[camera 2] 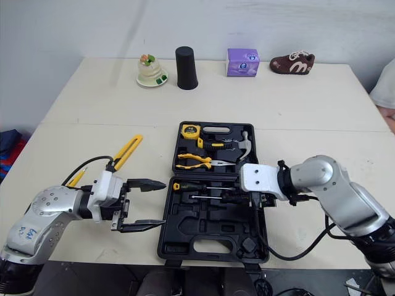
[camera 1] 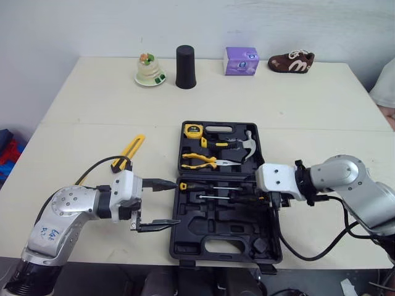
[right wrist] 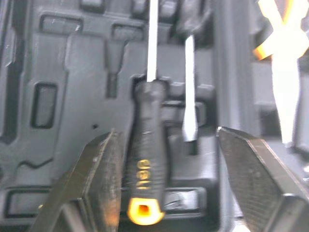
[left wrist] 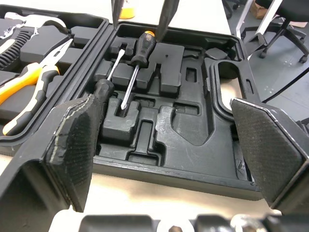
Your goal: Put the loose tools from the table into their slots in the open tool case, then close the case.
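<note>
The black tool case (camera 1: 225,246) lies open in the middle of the table. Its far half holds a tape measure (camera 1: 193,130), yellow pliers (camera 1: 199,160) and a hammer (camera 1: 247,145). Two screwdrivers (camera 1: 207,185) lie in the near half. My right gripper (right wrist: 164,169) hovers open over them, straddling the black handle with the yellow end (right wrist: 145,179), which lies close to one finger (right wrist: 96,179). My left gripper (camera 1: 159,205) stands open at the case's left edge, holding nothing. A loose yellow tool (camera 1: 129,152) lies on the table to the left of the case.
Along the table's far edge stand a small cake-like ornament (camera 1: 150,71), a black cup (camera 1: 185,66), a purple box (camera 1: 241,60) and a brown shoe (camera 1: 291,61). A person's sleeve (camera 1: 386,86) shows at the right edge. Cables trail from both wrists.
</note>
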Robot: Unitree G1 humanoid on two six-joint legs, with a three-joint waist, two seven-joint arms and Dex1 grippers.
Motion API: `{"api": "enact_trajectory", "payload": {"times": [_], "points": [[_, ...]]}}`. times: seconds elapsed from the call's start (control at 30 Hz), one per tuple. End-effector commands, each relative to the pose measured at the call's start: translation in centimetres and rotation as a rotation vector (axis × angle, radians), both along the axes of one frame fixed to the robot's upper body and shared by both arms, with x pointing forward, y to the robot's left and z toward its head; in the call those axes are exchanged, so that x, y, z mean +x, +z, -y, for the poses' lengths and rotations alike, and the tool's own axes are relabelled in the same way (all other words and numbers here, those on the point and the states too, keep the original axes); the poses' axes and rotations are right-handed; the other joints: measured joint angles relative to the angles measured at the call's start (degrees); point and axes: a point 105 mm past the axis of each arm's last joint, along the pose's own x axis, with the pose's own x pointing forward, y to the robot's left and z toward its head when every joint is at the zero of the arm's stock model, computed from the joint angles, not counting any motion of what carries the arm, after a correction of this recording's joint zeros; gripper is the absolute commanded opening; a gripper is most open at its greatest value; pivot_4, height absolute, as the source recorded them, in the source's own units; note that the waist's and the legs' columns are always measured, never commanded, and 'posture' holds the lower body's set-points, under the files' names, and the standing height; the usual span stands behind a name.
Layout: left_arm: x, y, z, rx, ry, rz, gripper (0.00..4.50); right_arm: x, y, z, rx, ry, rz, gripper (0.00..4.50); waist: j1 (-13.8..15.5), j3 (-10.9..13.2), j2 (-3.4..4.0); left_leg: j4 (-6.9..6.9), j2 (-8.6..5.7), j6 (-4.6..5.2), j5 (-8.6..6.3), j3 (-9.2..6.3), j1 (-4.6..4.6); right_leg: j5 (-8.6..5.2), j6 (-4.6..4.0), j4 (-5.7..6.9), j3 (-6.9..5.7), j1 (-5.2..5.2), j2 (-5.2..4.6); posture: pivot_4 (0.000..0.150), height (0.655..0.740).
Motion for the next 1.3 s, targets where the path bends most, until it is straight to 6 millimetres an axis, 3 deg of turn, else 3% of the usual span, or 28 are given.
{"api": "enact_trajectory", "payload": {"times": [0.03, 0.13, 0.17, 0.3, 0.6, 0.73, 0.87, 0.97, 1.13, 1.2, 1.3], "points": [[0.1, 0.4, -0.1, 0.004, 0.001, 0.028, 4.5, -1.5, 2.2, -1.5, 0.211, 0.13, -0.003, 3.08, 0.03, 0.0, 0.0, 0.0, 0.01, 0.0, 0.0, 0.0, 0.0, 0.0, 0.0, 0.0, 0.0, 0.0, 0.01, 0.15, 0.74], [0.2, 0.3, -0.1, 0.005, 0.005, 0.026, 4.5, -1.8, 1.8, -2.3, 0.346, 0.134, -0.061, 2.04, 0.06, 0.0, 0.0, -0.01, 0.02, 0.0, 0.0, -0.02, 0.0, 0.0, 0.0, 0.0, -0.02, 0.02, 0.02, 0.15, 0.74], [0.2, 0.3, -0.1, 0.006, 0.006, 0.026, 4.5, -1.6, 1.2, -2.4, 0.353, 0.124, -0.069, 1.4, 0.06, 0.0, 0.0, 0.02, 0.01, 0.01, 0.0, -0.01, 0.0, 0.0, 0.01, 0.01, -0.01, 0.03, 0.0, 0.15, 0.74], [0.4, 0.3, -0.1, 0.007, 0.004, 0.028, 4.5, -0.6, -1.1, -1.7, 0.335, 0.058, -0.088, 0.07, 0.03, -0.02, -0.05, 0.11, -0.02, 0.08, -0.03, 0.01, 0.08, 0.04, 0.06, 0.03, 0.0, 0.13, -0.04, 0.15, 0.74], [0.6, 0.5, -0.2, 0.004, 0.003, 0.04, 4.5, -0.3, -6.7, -0.1, 0.25, 0.015, -0.128, 0.07, -0.08, -0.03, -0.06, 0.09, -0.02, 0.07, -0.02, 0.05, 0.16, 0.05, 0.08, 0.06, 0.03, 0.16, -0.02, 0.15, 0.74], [0.8, 0.5, -0.3, 0.011, 0.011, 0.047, 4.5, 0.3, -9.6, 1.6, 0.216, -0.078, -0.199, 0.07, -0.03, -0.1, -0.17, 0.09, -0.02, 0.1, -0.04, 0.06, 0.44, 0.05, 0.08, 0.09, 0.05, 0.39, -0.02, 0.15, 0.74], [0.7, 0.5, -0.4, 0.016, 0.016, 0.047, 4.5, 0.7, -10.0, 2.0, 0.22, -0.13, -0.249, 0.07, -0.03, -0.19, -0.31, 0.08, 0.0, 0.33, 0.01, 0.05, 0.5, 0.29, -0.07, 0.07, 0.05, 0.43, -0.06, 0.15, 0.74], [0.6, 0.4, -0.5, 0.019, 0.019, 0.045, 4.5, 0.4, -9.8, 1.6, 0.219, -0.127, -0.294, 0.07, -0.02, -0.24, -0.39, 0.03, 0.02, 0.12, -0.01, 0.04, 0.51, 0.46, -0.23, 0.01, 0.06, 0.42, -0.09, 0.15, 0.74], [0.4, 0.4, -0.7, 0.013, 0.046, 0.046, 4.5, -0.1, -5.0, 0.0, 0.389, -0.054, -0.217, 0.07, 0.04, -0.21, -0.34, -0.06, 0.07, 0.05, 0.02, -0.05, 0.4, 0.47, -0.33, 0.0, 0.03, 0.33, -0.1, 0.15, 0.74], [0.5, 0.3, -1.6, 0.015, 0.095, 0.042, 4.5, -0.9, -2.7, 1.0, 0.434, -0.054, -0.204, 0.07, 0.09, -0.09, -0.14, -0.11, 0.06, 0.3, 0.19, -0.05, 0.27, 0.46, -0.35, -0.02, 0.02, 0.21, -0.1, 0.15, 0.74], [1.2, 0.2, -4.7, 0.053, 0.244, 0.041, 4.5, -1.8, -0.4, 3.7, 0.474, -0.158, -0.17, 0.93, 0.18, 0.02, 0.04, -0.18, 0.06, 0.31, 0.16, -0.03, 0.02, 0.44, -0.38, -0.06, 0.01, -0.03, -0.1, 0.15, 0.74]]}}
